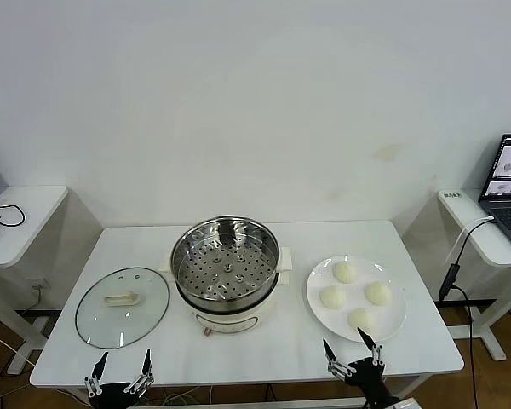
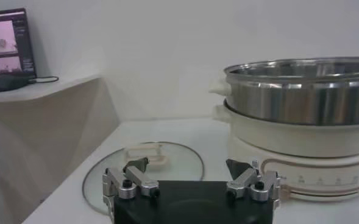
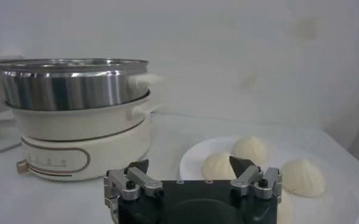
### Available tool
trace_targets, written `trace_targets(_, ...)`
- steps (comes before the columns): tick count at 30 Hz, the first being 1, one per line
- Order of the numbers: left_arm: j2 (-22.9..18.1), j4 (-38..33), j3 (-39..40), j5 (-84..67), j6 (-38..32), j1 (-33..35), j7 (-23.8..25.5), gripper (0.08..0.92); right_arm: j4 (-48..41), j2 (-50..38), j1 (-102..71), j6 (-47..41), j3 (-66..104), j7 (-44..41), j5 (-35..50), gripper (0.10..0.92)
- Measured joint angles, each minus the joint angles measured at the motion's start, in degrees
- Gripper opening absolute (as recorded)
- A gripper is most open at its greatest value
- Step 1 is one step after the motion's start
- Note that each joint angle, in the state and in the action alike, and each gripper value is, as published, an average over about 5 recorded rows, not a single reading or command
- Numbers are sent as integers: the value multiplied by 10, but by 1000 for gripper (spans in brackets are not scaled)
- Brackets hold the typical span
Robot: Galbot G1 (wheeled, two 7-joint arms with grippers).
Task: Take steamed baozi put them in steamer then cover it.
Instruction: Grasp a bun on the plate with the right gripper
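Across the lower edge of the frame, bare worktop (image 1: 272, 354) runs open in front of everything. At centre the steamer (image 1: 227, 260) stands tallest, its mouth uncovered from above. The flat glass lid (image 1: 122, 307) lies lower left, the plate (image 1: 317, 313) of steamed baozi (image 1: 346, 272) lower right, with narrow clear gaps beside the pot.
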Motion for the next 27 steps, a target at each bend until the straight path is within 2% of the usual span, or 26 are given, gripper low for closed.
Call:
trace_targets(7,1,-19,-8,14,52,-13,-5,823,3,-28,29,-18,19,14,-38,823)
trace_targets(16,4,-40,-29,52,89,-32,33,823,-40,-132,126,-63,26,10,-107,823)
trace_targets(27,-4,-58,-38,90,99,-33,62,823,-148,-299,304,-104,-47,-85,-194,823)
